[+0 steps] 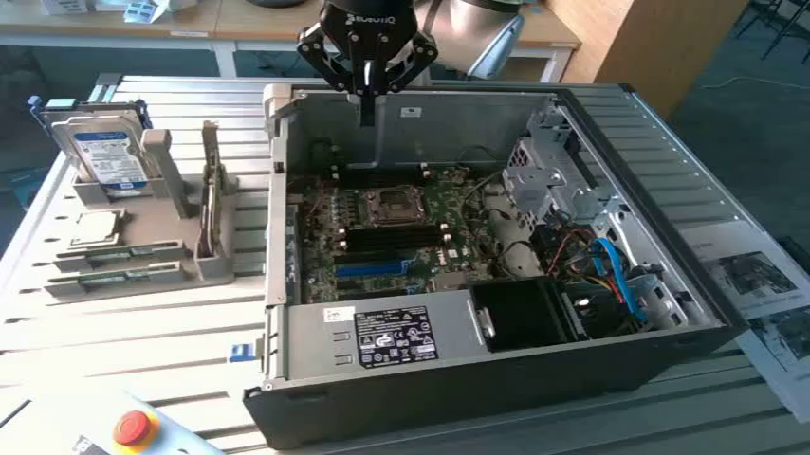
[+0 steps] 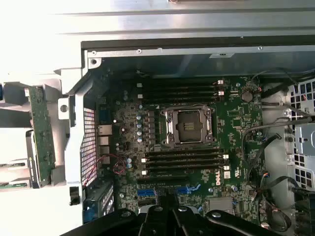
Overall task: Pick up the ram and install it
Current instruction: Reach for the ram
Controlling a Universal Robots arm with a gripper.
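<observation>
Start at the exterior view's left, where the grey parts rack [image 1: 209, 265] stands on the slatted table [image 1: 127, 332] near that edge. The ram [image 1: 123, 253] lies flat in the rack's front tray, with a second stick [image 1: 114, 278] just beside it toward the table's near edge. The hard drive [image 1: 104, 156] stands upright behind them and the expansion card [image 1: 211, 194] sits on edge to their right. Treat the ram as light and stiff but fragile. I judge this thin board could crack or shed a chip if you squeeze hard across its faces, so take it by the long edges near the middle, clear of the contacts. Moving right, the open computer case [image 1: 506, 389] takes up the table's middle. The gripper [image 1: 367, 106] hangs above the case's far wall, well apart from the rack. Its jaws are together with nothing between them. In the wrist view the gripper [image 2: 167, 212] looks down on the motherboard [image 2: 236, 123], whose black memory slots [image 2: 183, 162] flank the processor socket [image 2: 188, 125].
</observation>
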